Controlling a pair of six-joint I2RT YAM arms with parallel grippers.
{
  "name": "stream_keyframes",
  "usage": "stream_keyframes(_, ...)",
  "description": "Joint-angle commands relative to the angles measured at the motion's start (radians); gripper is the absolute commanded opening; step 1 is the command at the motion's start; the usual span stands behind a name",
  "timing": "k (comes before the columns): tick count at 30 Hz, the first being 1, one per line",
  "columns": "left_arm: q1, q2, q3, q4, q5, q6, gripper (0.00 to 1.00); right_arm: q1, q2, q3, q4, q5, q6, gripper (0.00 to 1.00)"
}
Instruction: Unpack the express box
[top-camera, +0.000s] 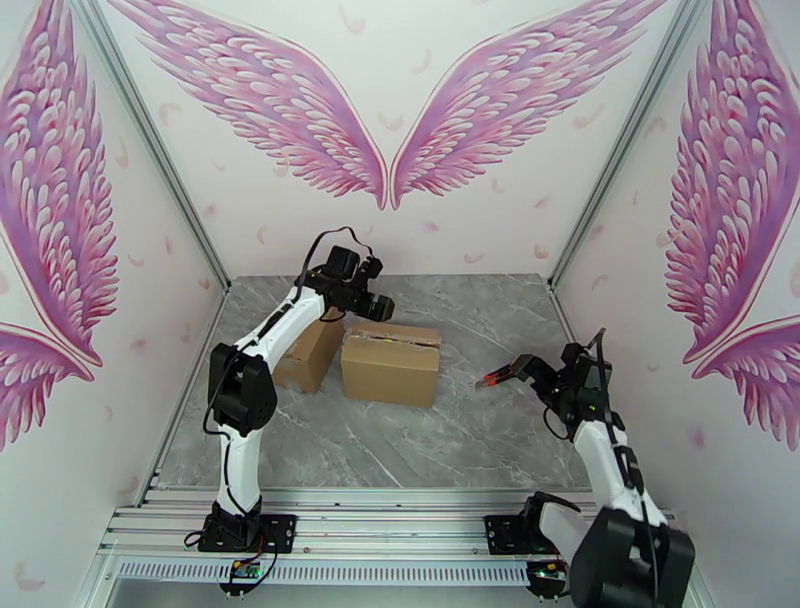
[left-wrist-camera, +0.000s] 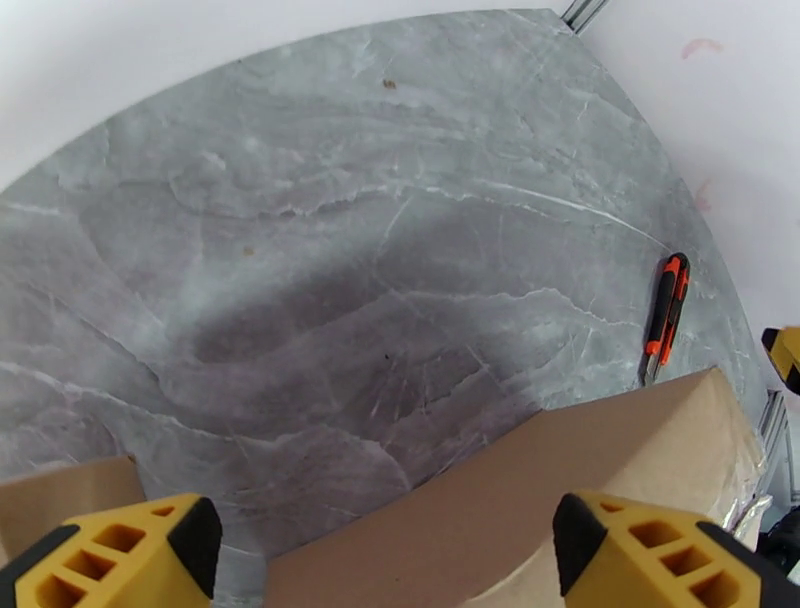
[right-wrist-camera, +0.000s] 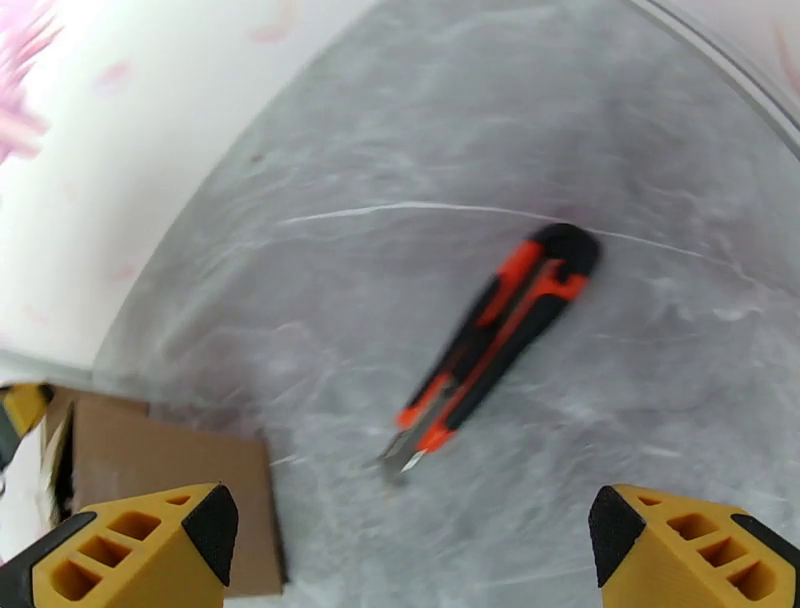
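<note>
The express box (top-camera: 390, 368), plain brown cardboard, stands shut on the grey marble table, with crinkled tape along its top seam. My left gripper (top-camera: 374, 306) hovers over its back edge, open. In the left wrist view the yellow fingertips (left-wrist-camera: 190, 530) stand wide apart with the box's top (left-wrist-camera: 600, 455) between and below them. An orange-and-black utility knife (right-wrist-camera: 495, 335) lies flat on the table right of the box. Just above it my right gripper (right-wrist-camera: 407, 525) is open and holds nothing. The top view shows that gripper (top-camera: 505, 375) by the knife (top-camera: 487, 381).
A second cardboard box (top-camera: 310, 355) stands apart to the left of the express box, partly behind my left arm. Its corner (left-wrist-camera: 60, 495) appears in the left wrist view. Walls close the table (top-camera: 400, 450) at the back and both sides.
</note>
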Motion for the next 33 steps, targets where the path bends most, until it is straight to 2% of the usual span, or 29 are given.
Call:
stream_keyframes(1, 0.012, 0.012, 0.018, -0.035, 0.088, -0.031, 0.91, 0.174, -0.102, -0.077, -0.033, -0.079, 0.011, 0.97)
stream_keyframes(3, 0.018, 0.004, -0.013, -0.023, 0.127, -0.043, 0.91, 0.315, -0.123, -0.11, 0.006, -0.089, 0.026, 0.92)
stream_keyframes(7, 0.029, -0.035, -0.113, 0.035, 0.191, -0.084, 0.9, 0.634, -0.038, -0.083, 0.026, 0.087, 0.029, 0.83)
stream_keyframes(9, 0.032, -0.045, -0.139, 0.034, 0.207, -0.093, 0.9, 0.746, 0.053, -0.04, 0.073, 0.156, 0.038, 0.82)
stream_keyframes(11, 0.033, -0.058, -0.174, 0.036, 0.224, -0.102, 0.88, 0.808, 0.181, 0.011, 0.128, 0.227, 0.061, 0.83)
stream_keyframes(14, 0.035, -0.095, -0.245, 0.045, 0.247, -0.114, 0.86, 0.82, 0.33, 0.098, 0.191, 0.294, 0.126, 0.85)
stream_keyframes(17, 0.037, -0.154, -0.325, 0.069, 0.258, -0.132, 0.85, 0.819, 0.378, 0.157, 0.193, 0.39, 0.149, 0.87)
stream_keyframes(21, 0.034, -0.236, -0.434, 0.118, 0.275, -0.172, 0.86, 0.812, 0.44, 0.271, 0.118, 0.48, 0.074, 0.91)
stream_keyframes(26, -0.008, -0.316, -0.535, 0.151, 0.292, -0.223, 0.85, 0.781, 0.528, 0.396, 0.083, 0.49, -0.01, 0.94)
stream_keyframes(30, -0.062, -0.378, -0.589, 0.178, 0.219, -0.252, 0.87, 0.749, 0.576, 0.435, 0.087, 0.458, -0.026, 0.96)
stream_keyframes(33, -0.099, -0.414, -0.582, 0.159, 0.058, -0.251, 0.89, 0.747, 0.574, 0.433, 0.09, 0.438, -0.015, 0.97)
